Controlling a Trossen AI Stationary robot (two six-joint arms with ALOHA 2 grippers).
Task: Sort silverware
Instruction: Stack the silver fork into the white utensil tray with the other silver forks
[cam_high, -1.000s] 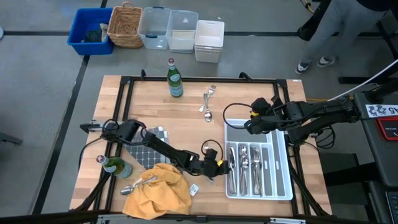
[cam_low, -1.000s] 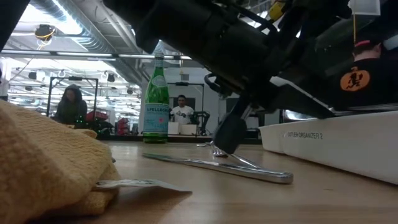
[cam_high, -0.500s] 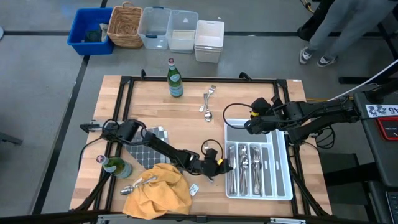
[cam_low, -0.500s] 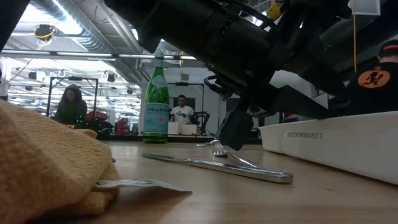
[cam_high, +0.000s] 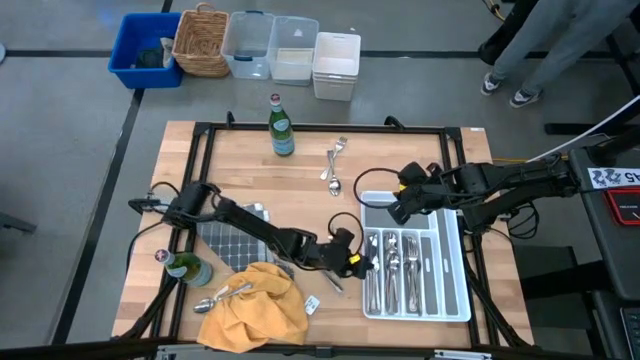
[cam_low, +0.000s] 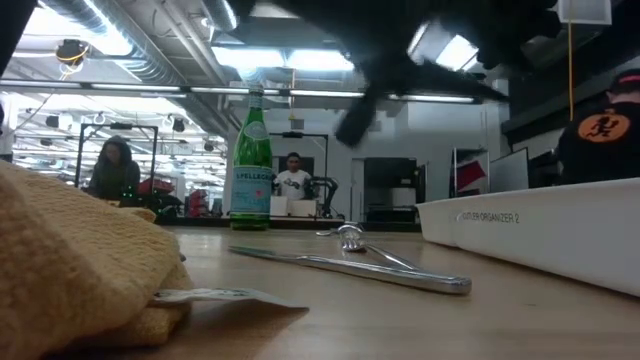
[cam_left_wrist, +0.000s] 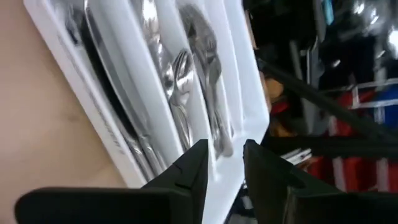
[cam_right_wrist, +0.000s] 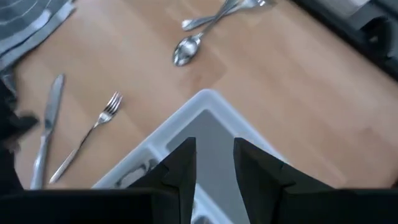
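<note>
A knife (cam_right_wrist: 46, 140) and a fork (cam_right_wrist: 93, 132) lie flat on the wood just left of the white divided tray (cam_high: 415, 316). Several forks, spoons and knives (cam_left_wrist: 186, 81) lie in the tray's slots. My left gripper (cam_left_wrist: 225, 165) hangs above the table by the tray's left wall (cam_high: 358, 262), open with nothing between its fingers. My right gripper (cam_right_wrist: 214, 162) hovers over the tray's far left corner (cam_high: 398, 208), open and empty. A spoon and fork (cam_high: 335, 170) lie farther back, and spoons (cam_high: 222, 297) rest by the yellow cloth (cam_high: 252, 305).
One green bottle (cam_high: 281, 127) stands at the table's far edge and another (cam_high: 190, 268) at the left, near my left arm. A grey checked cloth (cam_high: 232, 240) lies under that arm. Bins and a basket (cam_high: 205, 42) sit on the floor beyond the table.
My left gripper has risen at the tray's left wall. The fork and knife stay where they were.
</note>
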